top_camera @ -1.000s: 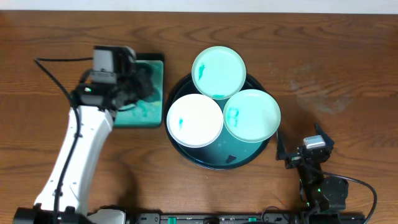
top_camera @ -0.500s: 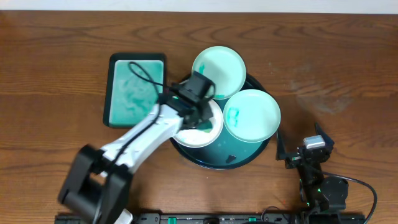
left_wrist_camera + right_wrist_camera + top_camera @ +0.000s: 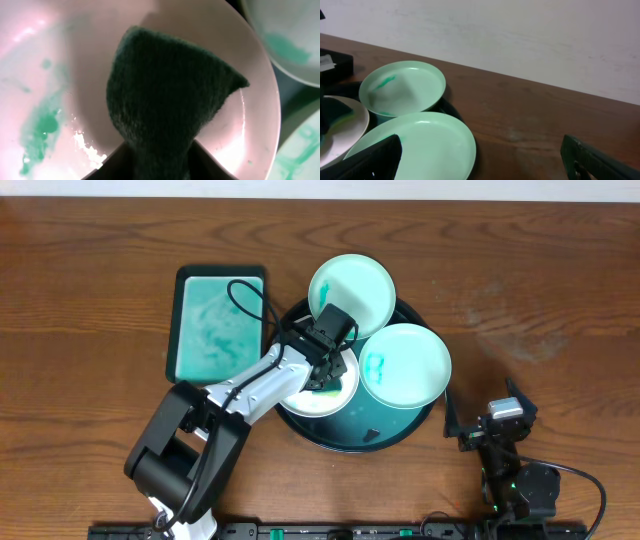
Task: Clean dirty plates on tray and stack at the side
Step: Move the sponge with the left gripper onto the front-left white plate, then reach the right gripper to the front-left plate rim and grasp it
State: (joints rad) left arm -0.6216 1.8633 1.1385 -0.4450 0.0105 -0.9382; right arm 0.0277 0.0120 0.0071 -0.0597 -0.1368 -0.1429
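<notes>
- Left jaws are opening to let go of the dark sponge (image 3: 170, 100), now pressed on the white plate (image 3: 60, 60) at 8 o'clock in the tray (image 3: 345, 432). A second ago they hung over the sponge dish (image 3: 215, 325) at 9 o'clock.
- Right jaws are spread, parked over the counter (image 3: 560, 280) at 4 o'clock.
- The sponge is just being set down; the two mint plates (image 3: 405, 365) wait, and nothing is stacked.

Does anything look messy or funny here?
Yes. The far plate and the right plate hang over the rim of the tray instead of lying inside it. Both carry teal smears. The white plate, under the dark sponge at the left tool, has green streaks and white flecks.
</notes>
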